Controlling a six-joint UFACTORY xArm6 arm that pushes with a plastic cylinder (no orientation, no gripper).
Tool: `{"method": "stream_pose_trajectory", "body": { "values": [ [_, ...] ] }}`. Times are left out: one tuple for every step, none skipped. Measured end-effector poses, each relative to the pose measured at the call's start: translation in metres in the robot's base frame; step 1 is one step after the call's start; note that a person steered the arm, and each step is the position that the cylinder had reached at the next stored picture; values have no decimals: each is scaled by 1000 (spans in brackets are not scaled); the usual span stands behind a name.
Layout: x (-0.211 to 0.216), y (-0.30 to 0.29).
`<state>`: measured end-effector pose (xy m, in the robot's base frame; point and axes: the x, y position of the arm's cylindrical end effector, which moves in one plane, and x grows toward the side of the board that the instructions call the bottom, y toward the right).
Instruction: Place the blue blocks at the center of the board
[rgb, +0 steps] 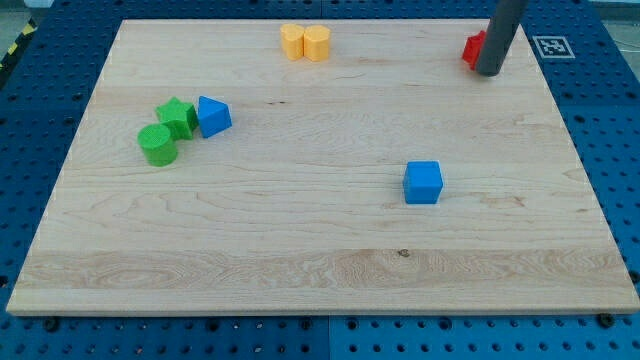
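Standing at the view's top right, my tip (490, 72) touches a red block (473, 49), well apart from both blue ones. The blue cube (423, 183) sits alone right of the bench (300, 250) centre; the blue wedge (213, 116) touches a green star (178, 117) beside a green cylinder (157, 145). Two yellow blocks (305, 43) sit at the top edge. No tool with jaws shows, only the rod.

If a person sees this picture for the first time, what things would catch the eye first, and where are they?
Probably the dark rod at the view's top right, with my tip right beside a red block that it partly hides. Next, the blue cube alone right of the board's centre, and the blue triangular block at the left touching a green star block, with a green cylinder just below. Two yellow blocks sit together at the top edge.
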<state>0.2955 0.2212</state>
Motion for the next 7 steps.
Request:
{"method": "stream_pose_trajectory", "body": {
  "values": [
    [-19, 0],
    [-27, 0],
    [-22, -1],
    [-15, -4],
    [-6, -5],
    [43, -33],
    [83, -46]
  ]
}}
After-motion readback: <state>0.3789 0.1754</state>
